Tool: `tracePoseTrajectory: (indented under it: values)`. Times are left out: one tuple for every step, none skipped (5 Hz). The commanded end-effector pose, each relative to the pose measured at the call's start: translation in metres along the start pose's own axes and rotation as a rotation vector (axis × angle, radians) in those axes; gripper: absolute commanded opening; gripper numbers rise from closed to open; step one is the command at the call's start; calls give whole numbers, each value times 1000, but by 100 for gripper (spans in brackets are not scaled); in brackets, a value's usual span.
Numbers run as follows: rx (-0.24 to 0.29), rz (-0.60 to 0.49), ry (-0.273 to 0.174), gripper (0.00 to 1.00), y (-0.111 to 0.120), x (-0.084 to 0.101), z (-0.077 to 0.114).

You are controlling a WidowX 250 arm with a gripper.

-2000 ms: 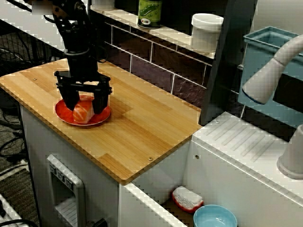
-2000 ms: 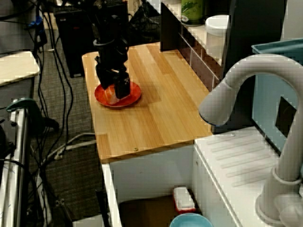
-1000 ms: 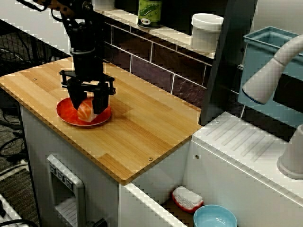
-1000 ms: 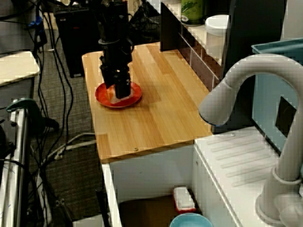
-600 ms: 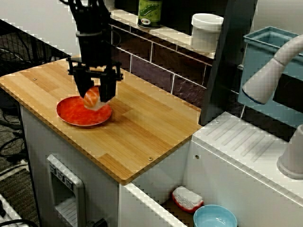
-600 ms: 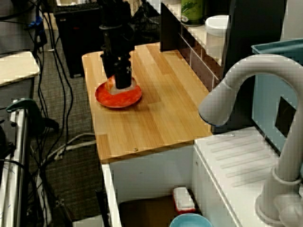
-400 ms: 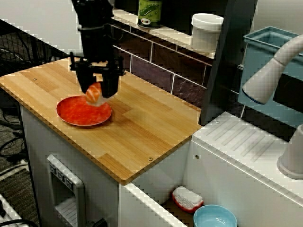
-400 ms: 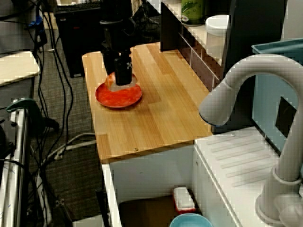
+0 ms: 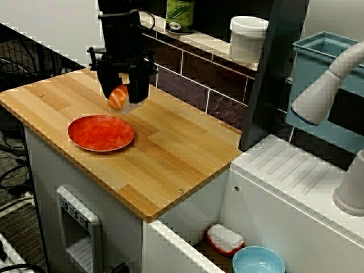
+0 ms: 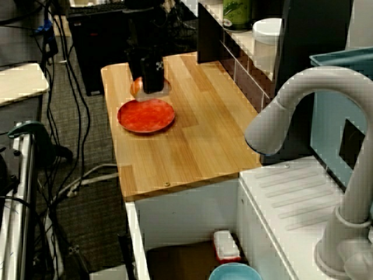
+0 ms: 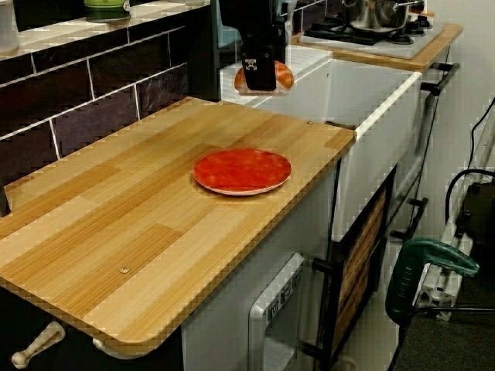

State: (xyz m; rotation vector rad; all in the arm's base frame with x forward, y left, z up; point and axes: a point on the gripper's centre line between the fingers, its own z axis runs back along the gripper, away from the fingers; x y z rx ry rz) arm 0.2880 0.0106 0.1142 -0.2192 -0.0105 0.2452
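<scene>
Plainly, the salmon sushi piece [image 9: 117,99] is clamped in the closed tool [image 9: 121,95] and is held in the air, apart from the red plate [image 9: 101,133] that is seen just below and nearer on the table [image 9: 170,148]. A green can [image 9: 180,15] and a white jar [image 9: 248,37] are carried by the far ledge [image 9: 210,41].

the arm is running off the top edge in every view. the gripper [image 9: 121,92] is covering part of the orange sushi piece [image 9: 118,98] with its fingers. at the near right, the bottom edge is cutting off the blue bowl [image 9: 259,261].
</scene>
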Motion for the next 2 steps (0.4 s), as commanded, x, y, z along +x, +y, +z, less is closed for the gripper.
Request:
tracePoseTrajectory:
  values:
    - [-32, -46, -85, 0, -16, 5, 56]
    - [-43, -38, -99, 0, -16, 8, 68]
